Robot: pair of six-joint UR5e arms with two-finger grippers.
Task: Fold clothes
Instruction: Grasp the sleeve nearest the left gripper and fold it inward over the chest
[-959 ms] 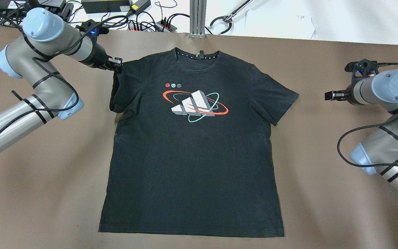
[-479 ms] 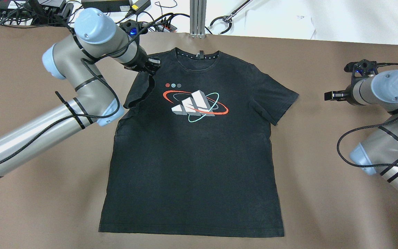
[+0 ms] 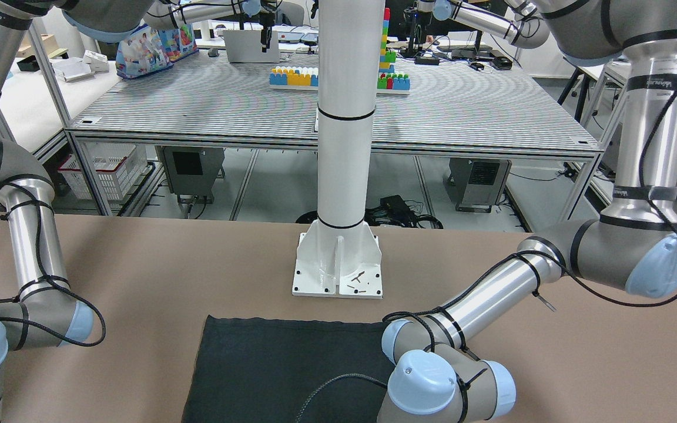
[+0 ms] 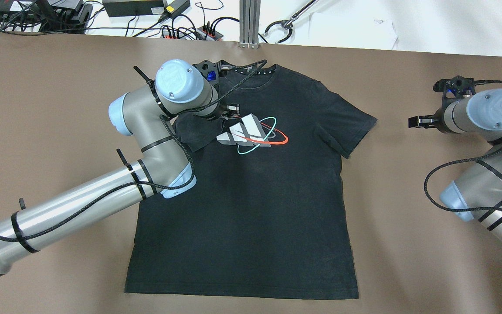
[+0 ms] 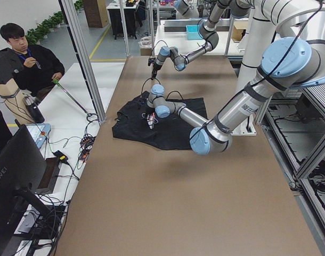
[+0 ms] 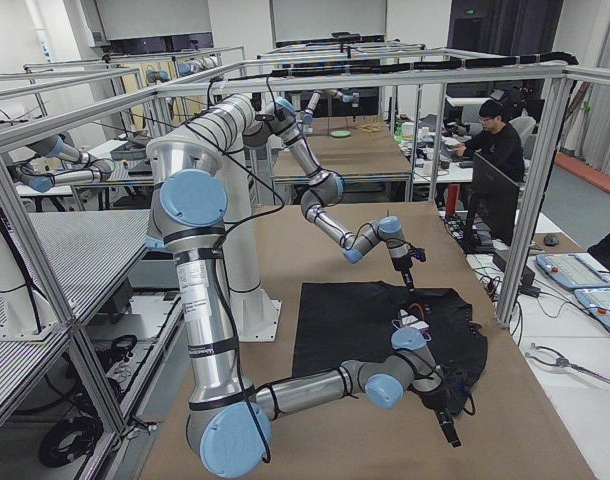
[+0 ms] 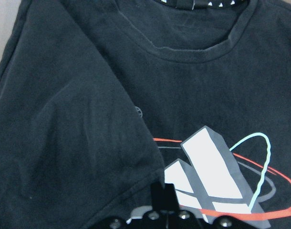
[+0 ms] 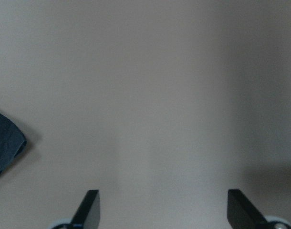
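The clothes are a black T-shirt [image 4: 251, 205] with a red, white and teal chest logo [image 4: 257, 131], lying flat and face up on the brown table. My left gripper [image 4: 232, 111] is shut on the shirt's left sleeve [image 4: 194, 131] and holds it folded inward over the chest, beside the logo. In the left wrist view the sleeve [image 7: 74, 143] lies over the shirt front, and the gripper [image 7: 164, 212] pinches its edge. My right gripper [image 4: 413, 121] is open and empty over bare table, to the right of the other sleeve [image 4: 351, 126]. Its fingers [image 8: 90, 205] stand wide apart.
Cables and power strips [image 4: 190, 30] and an aluminium post [image 4: 249, 22] sit past the table's far edge. The white pole's base plate [image 3: 338, 270] stands behind the shirt's hem [image 3: 280, 364]. A seated person [image 5: 29, 64] is beside the table's far side.
My left gripper has carried the sleeve from the shirt's left shoulder rightward and down onto the chest, next to the logo. The right arm has not moved.
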